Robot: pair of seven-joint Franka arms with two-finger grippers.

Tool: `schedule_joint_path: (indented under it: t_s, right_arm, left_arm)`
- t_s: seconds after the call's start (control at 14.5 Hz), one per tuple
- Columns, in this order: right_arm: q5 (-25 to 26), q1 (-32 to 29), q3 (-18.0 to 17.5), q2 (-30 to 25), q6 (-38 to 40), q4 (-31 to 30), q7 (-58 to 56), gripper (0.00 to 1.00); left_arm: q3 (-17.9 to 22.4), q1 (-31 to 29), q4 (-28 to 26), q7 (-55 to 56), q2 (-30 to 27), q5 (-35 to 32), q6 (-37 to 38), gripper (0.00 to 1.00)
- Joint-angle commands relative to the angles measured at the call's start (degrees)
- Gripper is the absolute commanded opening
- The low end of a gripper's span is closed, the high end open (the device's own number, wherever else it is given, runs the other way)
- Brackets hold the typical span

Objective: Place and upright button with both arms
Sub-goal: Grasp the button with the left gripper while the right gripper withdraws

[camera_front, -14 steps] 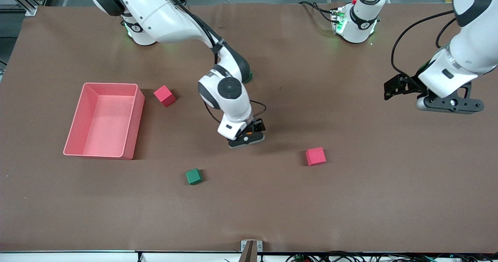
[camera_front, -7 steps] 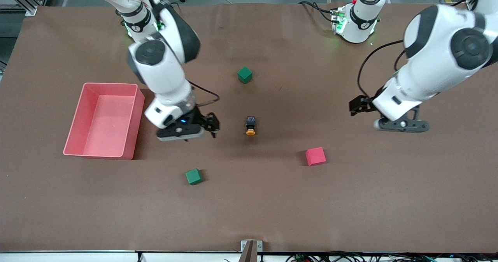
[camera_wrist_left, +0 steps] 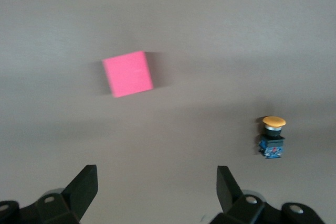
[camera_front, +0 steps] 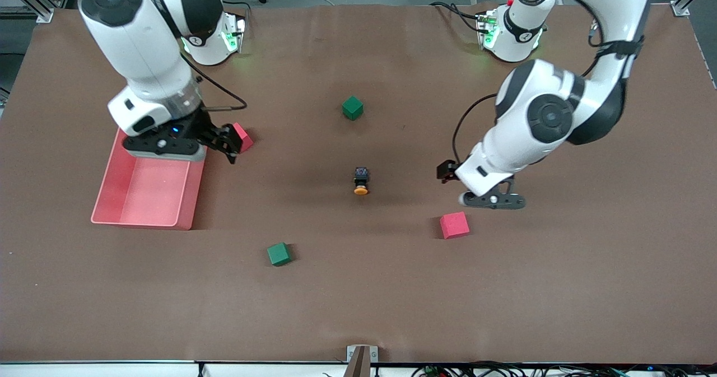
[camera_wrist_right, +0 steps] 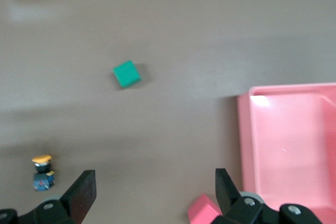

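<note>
The button (camera_front: pixel 361 181) lies on its side in the middle of the table, its orange cap toward the front camera and its black body farther from it. It also shows in the left wrist view (camera_wrist_left: pixel 272 138) and the right wrist view (camera_wrist_right: pixel 42 171). My left gripper (camera_front: pixel 446 172) is open and empty, high over the table, a short way from the button toward the left arm's end. My right gripper (camera_front: pixel 227 143) is open and empty, over the edge of the pink bin (camera_front: pixel 140 222) and a red cube (camera_front: pixel 242 136).
A second red cube (camera_front: pixel 454 224) lies just nearer the front camera than my left gripper. One green cube (camera_front: pixel 353 108) lies farther from the camera than the button, and another green cube (camera_front: pixel 278 254) lies nearer to it. The pink bin stands toward the right arm's end.
My right gripper has let go of the button, left it on the table and drawn back to the pink bin. My left gripper has come in toward the button.
</note>
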State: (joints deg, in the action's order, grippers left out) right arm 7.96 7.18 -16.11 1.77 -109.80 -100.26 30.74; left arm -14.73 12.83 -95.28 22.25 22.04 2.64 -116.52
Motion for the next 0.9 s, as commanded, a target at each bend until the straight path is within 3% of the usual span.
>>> schedule_joint_path:
  t_s: [0.0,0.28,0.55,0.83]
  right_arm:
    - [0.0,-3.0,2.0,-4.3,1.2,-1.8,-4.5,1.0]
    - [-7.3,-3.0,11.6,-7.0,5.9,-0.3,-18.5,1.0]
    - [-7.7,-2.8,19.1,-7.3,11.9,1.1,-31.8,1.0]
    - [-7.7,-0.2,25.8,-7.0,14.3,1.4,-37.3,1.0]
  left_arm:
    - [0.2,2.3,1.1,1.8,3.3,-0.5,-3.9,1.0]
    - [0.4,7.5,1.8,8.9,8.7,-2.6,-10.9,1.0]
    - [0.6,13.3,6.8,19.8,16.0,-12.1,-11.0,1.0]
    - [0.8,16.1,11.7,24.3,20.8,-13.6,-11.0,1.0]
